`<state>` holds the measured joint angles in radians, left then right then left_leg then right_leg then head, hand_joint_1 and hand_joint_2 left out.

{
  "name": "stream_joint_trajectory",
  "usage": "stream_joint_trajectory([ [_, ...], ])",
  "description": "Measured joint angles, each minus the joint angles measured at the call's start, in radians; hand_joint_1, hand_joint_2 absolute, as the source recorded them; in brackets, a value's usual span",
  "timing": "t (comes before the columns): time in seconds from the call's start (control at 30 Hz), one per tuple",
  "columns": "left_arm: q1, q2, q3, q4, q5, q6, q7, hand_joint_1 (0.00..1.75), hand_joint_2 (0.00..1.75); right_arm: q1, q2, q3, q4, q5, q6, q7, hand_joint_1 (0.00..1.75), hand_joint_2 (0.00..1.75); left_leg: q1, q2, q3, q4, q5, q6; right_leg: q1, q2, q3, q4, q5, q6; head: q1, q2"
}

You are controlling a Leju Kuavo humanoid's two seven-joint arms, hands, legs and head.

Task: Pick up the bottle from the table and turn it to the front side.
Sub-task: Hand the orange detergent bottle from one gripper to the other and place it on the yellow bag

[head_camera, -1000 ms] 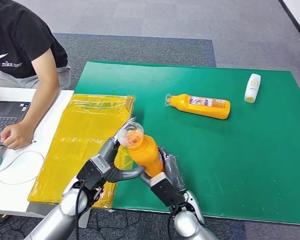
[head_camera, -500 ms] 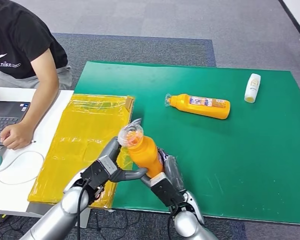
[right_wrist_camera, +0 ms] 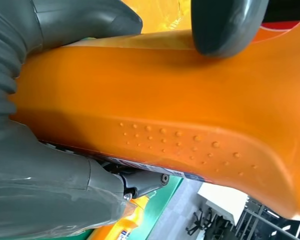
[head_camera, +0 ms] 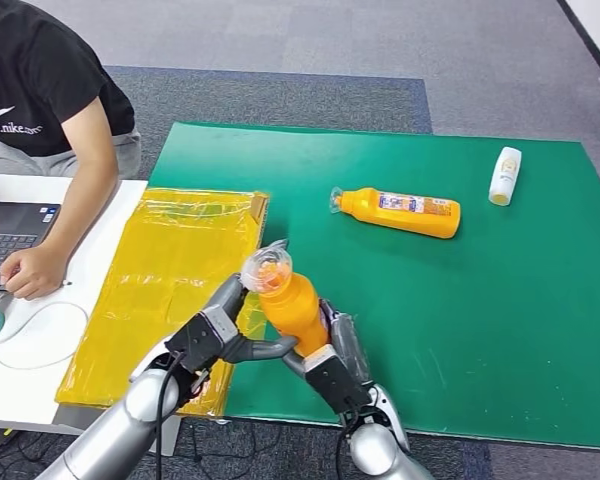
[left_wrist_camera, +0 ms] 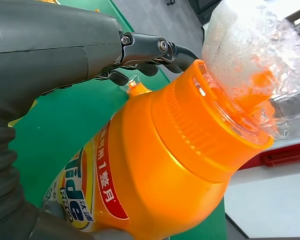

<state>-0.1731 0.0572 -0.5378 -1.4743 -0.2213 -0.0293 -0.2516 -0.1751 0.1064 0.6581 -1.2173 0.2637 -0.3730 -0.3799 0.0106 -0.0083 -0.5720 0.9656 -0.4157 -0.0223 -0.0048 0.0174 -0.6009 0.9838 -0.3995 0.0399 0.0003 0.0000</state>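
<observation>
Orange bottle [head_camera: 291,305] held raised, cap end up, gripped low by right hand [head_camera: 335,365]; left hand [head_camera: 214,335] fingers pressed against bottle's side beside it.

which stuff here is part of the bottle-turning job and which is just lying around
In the job:
- held orange bottle, clear cap up
- right hand, gripping its body
- left hand, fingers at its neck and side

Lying about:
- second orange bottle, on its side on the green mat
- small white bottle
- yellow bag
- laptop, with a person's hand
</observation>
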Motion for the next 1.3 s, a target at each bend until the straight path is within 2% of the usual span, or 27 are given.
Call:
stream_joint_trajectory([
  [0.03,-0.001,0.000,-0.001,0.002,0.001,-0.002,0.000,1.75,1.75,0.000,0.000,-0.001,0.000,-0.002,0.000,0.000,1.61,1.75,0.000,0.000,0.000,0.000,0.000,0.000,0.000,0.000,0.000,0.000,0.000,0.000,0.000,0.000],
  [0.3,-0.009,0.000,-0.017,0.015,-0.004,-0.007,0.000,1.75,1.75,0.001,0.000,-0.006,0.000,-0.009,0.003,-0.002,1.35,1.75,0.000,0.000,0.000,0.000,0.000,0.000,0.000,0.000,0.000,0.000,0.000,0.000,0.000,0.000],
  [0.37,-0.014,0.000,-0.017,0.018,-0.008,-0.008,0.000,1.75,1.75,0.002,0.000,-0.006,0.000,-0.010,0.003,-0.005,1.01,1.75,0.000,0.000,0.000,0.000,0.000,0.000,0.000,0.000,0.000,0.000,0.000,0.000,0.000,0.000],
  [0.47,-0.021,0.001,-0.017,0.022,-0.019,-0.012,0.000,1.75,1.75,0.003,0.000,-0.006,0.000,-0.012,0.004,-0.009,0.33,1.75,0.000,0.000,0.000,0.000,0.000,0.000,0.000,0.000,0.000,0.000,0.000,0.000,0.000,0.000],
  [0.53,-0.024,0.002,-0.018,0.024,-0.023,-0.015,0.002,1.75,1.75,0.003,0.000,-0.006,-0.001,-0.013,0.003,-0.014,0.07,1.75,0.000,0.000,0.000,0.000,0.000,0.000,0.000,0.000,0.000,0.000,0.000,0.000,0.000,0.000],
  [0.57,-0.025,0.003,-0.018,0.026,-0.026,-0.016,0.003,1.75,1.75,0.003,0.000,-0.006,-0.002,-0.013,0.003,-0.016,0.02,1.75,0.000,0.000,0.000,0.000,0.000,0.000,0.000,0.000,0.000,0.000,0.000,0.000,0.000,0.000],
  [1.3,-0.015,0.011,-0.006,0.037,-0.048,0.034,-0.003,1.75,1.75,0.004,0.000,-0.005,-0.021,-0.016,-0.016,-0.033,0.00,1.75,0.000,0.000,0.000,0.000,0.000,0.000,0.000,0.000,-0.001,0.000,0.000,0.000,0.000,0.000],
])
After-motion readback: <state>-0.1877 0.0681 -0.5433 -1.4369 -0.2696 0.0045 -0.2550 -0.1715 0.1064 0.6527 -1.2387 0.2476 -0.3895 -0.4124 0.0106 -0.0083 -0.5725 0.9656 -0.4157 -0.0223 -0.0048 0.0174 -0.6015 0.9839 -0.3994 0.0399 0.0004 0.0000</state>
